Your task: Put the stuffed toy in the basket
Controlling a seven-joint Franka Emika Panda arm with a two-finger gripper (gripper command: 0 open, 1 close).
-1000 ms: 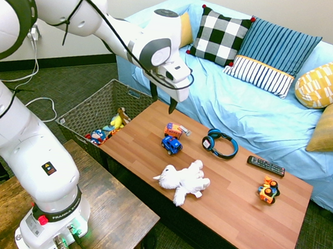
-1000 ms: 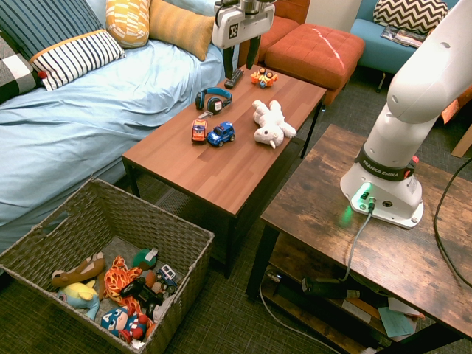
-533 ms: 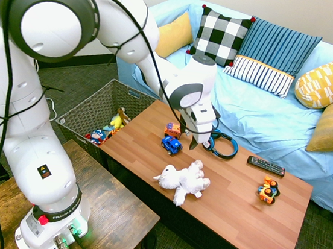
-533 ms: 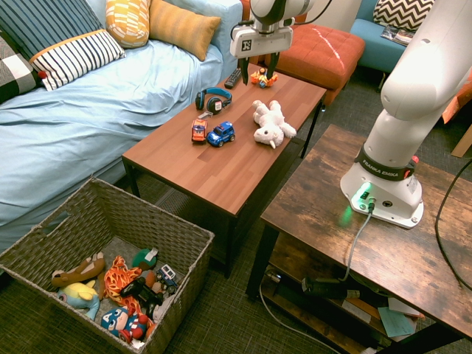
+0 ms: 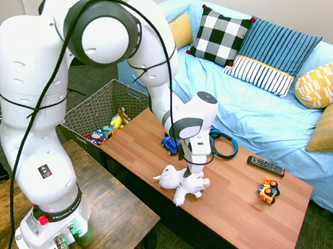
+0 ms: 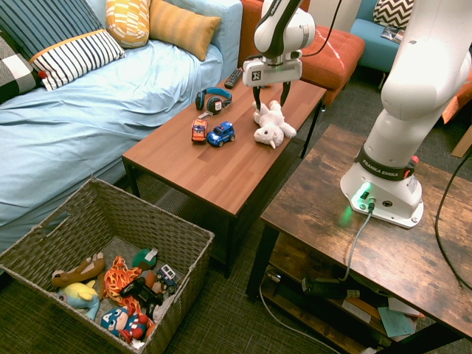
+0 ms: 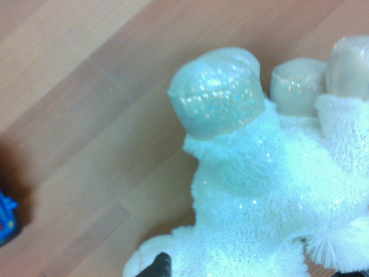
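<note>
Gripper [image 6: 270,96] fingers spread apart, straddling the white stuffed toy [image 5: 182,182] near the coffee table's [image 5: 228,217] front edge; basket [image 6: 44,251] on floor.

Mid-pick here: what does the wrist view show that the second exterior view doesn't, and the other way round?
Only the wrist view shows the fluffy white stuffed toy up close: glittery fur and shiny rounded paw ends, lying on the wooden table top.

Only the second exterior view shows the open gripper pointing down just above the toy, the large woven wicker basket on the floor with other toys inside, the blue headphones, the orange toy car and the remote control.

Both show the stuffed toy, the brown wooden coffee table and the blue toy car.
</note>
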